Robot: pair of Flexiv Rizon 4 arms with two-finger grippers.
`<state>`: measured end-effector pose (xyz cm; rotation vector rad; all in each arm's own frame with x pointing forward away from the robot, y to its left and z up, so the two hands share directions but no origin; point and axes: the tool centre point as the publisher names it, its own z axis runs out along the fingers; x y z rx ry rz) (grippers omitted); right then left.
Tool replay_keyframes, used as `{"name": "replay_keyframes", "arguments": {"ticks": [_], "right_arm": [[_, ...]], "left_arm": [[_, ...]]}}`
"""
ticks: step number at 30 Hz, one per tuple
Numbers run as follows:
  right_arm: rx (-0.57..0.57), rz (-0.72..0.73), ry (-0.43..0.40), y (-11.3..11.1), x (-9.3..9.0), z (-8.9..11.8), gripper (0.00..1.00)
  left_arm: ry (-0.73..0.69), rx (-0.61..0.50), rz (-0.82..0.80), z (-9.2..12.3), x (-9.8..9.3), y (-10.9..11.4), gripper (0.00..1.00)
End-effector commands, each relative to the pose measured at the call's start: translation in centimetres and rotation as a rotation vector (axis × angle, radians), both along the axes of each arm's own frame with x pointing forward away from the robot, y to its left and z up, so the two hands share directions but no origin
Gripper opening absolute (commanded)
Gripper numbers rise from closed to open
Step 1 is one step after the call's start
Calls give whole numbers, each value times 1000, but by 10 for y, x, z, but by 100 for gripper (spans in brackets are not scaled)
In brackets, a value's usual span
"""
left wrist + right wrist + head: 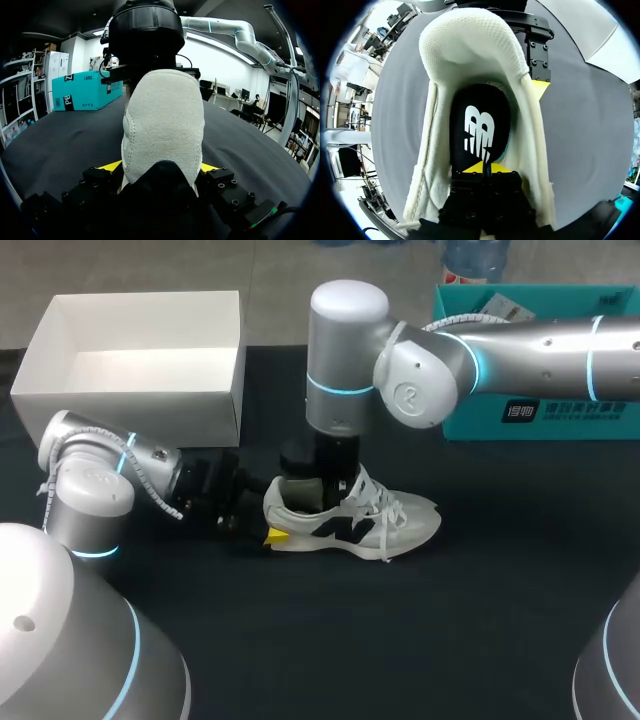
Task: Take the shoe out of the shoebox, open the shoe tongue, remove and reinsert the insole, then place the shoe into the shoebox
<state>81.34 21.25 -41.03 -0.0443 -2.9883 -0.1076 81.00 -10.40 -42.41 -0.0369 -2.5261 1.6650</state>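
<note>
Suede shoe [352, 521] lies at five o'clock of the shoebox [140, 418], heel clamped by the left gripper [161, 169]. The right gripper [485, 168] is at the insole [479, 125], grip impossible to tell; insole removal seems underway, needing a firm pinch

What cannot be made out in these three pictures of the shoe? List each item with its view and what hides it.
Head view: the insole, hidden by the right arm reaching down into the shoe.
Left wrist view: the shoe's toe and laces, behind the heel that the left claw clamps.
Right wrist view: whether the right claw grips the insole, hidden under the claw's own body.
</note>
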Motion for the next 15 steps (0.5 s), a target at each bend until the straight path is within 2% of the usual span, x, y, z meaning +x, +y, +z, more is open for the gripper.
{"name": "replay_keyframes", "arguments": {"ticks": [1, 8, 15], "right_arm": [[-8, -7, -38, -7, -9, 11, 0], [-40, -7, -81, -11, -5, 32, 0], [-56, -21, -129, -16, -2, 44, 0]], "left_arm": [[1, 3, 3, 1, 1, 1, 0], [1, 3, 3, 1, 1, 1, 0], [1, 3, 3, 1, 1, 1, 0]]}}
